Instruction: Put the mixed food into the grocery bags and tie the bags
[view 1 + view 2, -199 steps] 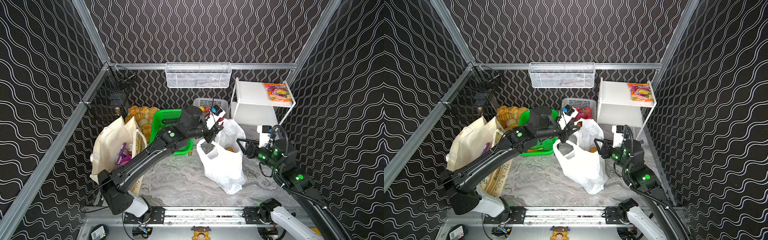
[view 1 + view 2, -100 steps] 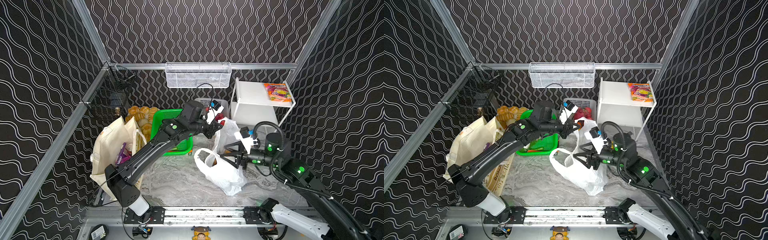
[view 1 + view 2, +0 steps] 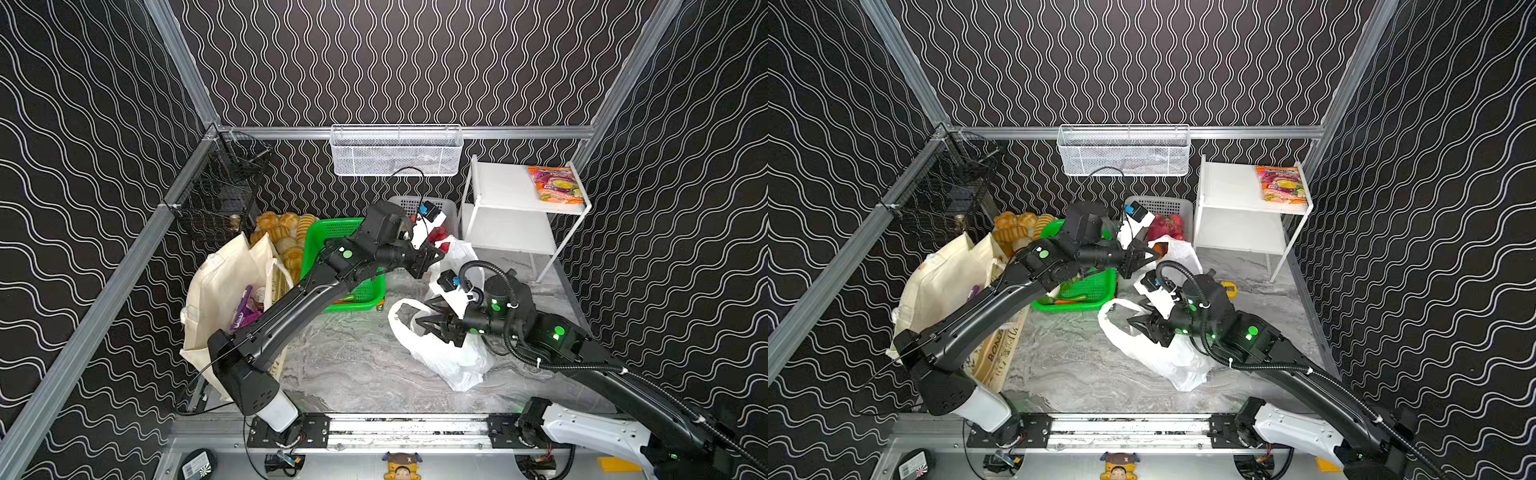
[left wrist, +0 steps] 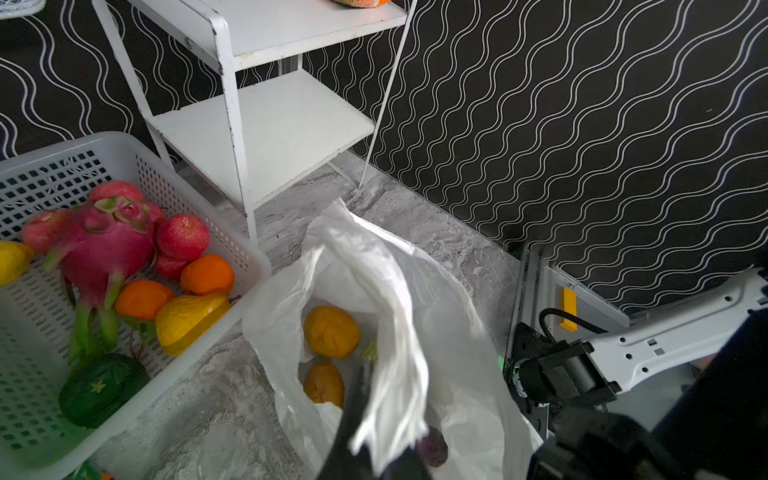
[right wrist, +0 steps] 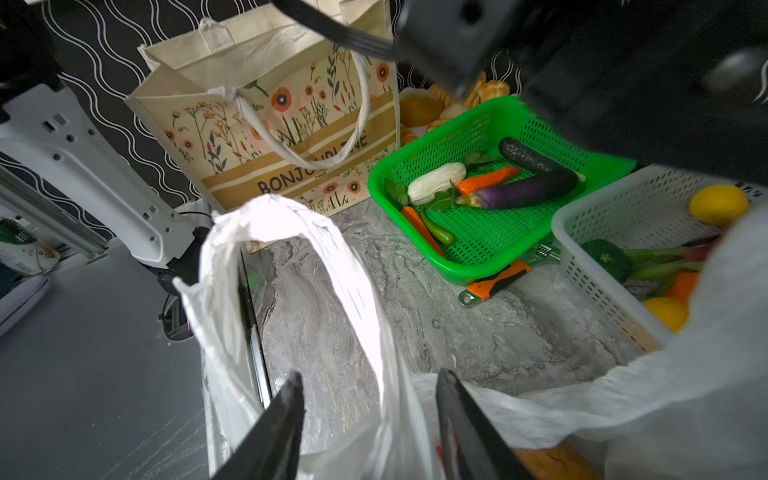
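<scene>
The grey marbled desk [image 3: 353,374] carries the cream canvas tote [image 3: 220,286] upright at its left edge, with a purple snack packet [image 3: 243,309] showing in its mouth. The white plastic bag [image 3: 453,361] lies between the middle and the right edge. The change over the last second is on the right. The right arm [image 3: 552,332], which had been drawn back beside the bag, has swung in low over it. The right gripper [image 5: 370,415] now sits at the bag's near loop handle [image 5: 332,266]. Its jaws are narrower than half a second ago but still apart, with the film running between the fingers [image 5: 274,428] and not yet pinched. The left arm [image 3: 299,307] reaches from the front-left corner across the desk, forearm nearly level. The left gripper [image 3: 434,259] is clenched on the far handle [image 4: 395,332], holding it raised just in front of the white basket [image 4: 174,183] at the back edge. I read this as loading of this bag being finished and tying about to start, since each gripper needs one handle. Inside the bag lie two yellow-orange pieces [image 4: 331,331]. Lower down is something dark purple, possibly another item, though it is too blurred to be sure.
</scene>
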